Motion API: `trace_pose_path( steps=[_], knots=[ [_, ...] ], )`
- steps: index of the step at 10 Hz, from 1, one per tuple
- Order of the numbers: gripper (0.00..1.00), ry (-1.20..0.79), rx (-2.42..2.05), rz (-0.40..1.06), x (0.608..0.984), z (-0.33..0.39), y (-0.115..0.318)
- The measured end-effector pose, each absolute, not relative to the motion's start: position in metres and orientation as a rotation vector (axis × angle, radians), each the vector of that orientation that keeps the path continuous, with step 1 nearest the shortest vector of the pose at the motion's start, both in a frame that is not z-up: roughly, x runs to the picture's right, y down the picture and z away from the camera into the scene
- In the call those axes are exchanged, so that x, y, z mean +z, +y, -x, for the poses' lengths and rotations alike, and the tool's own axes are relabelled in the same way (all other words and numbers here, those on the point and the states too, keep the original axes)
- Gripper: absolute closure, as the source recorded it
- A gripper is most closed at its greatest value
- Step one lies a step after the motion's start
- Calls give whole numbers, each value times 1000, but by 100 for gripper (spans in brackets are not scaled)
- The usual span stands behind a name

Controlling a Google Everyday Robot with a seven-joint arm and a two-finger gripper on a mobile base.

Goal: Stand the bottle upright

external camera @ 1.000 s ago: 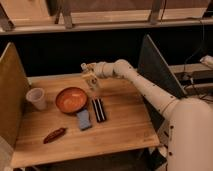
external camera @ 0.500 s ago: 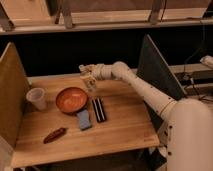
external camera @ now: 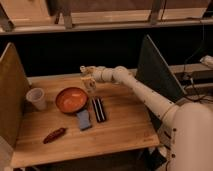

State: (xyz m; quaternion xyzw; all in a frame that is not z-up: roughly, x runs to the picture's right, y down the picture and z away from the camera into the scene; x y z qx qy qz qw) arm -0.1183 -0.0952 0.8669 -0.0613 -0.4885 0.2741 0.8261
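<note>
The bottle (external camera: 89,84) is small and cream-white with a pale label. It is about upright over the back of the wooden table (external camera: 125,130), just right of the orange bowl (external camera: 71,99). My gripper (external camera: 87,73) reaches in from the right and is closed around the bottle's top. The bottle's base is at or above the table surface; I cannot tell which.
A translucent white cup (external camera: 37,98) stands at the left. A blue sponge (external camera: 83,119) and a black rectangular bar (external camera: 99,109) lie in front of the bowl. A reddish-brown object (external camera: 54,135) lies front left. Upright panels (external camera: 12,95) flank the table.
The gripper and the bottle have shifted slightly left and down. Nothing else has moved.
</note>
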Motion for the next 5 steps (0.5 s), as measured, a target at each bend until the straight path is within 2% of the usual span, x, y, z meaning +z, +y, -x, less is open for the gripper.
trace_pose_path(
  steps=[5],
  knots=[
    [100, -1087, 607, 152, 881, 129, -72]
  ],
)
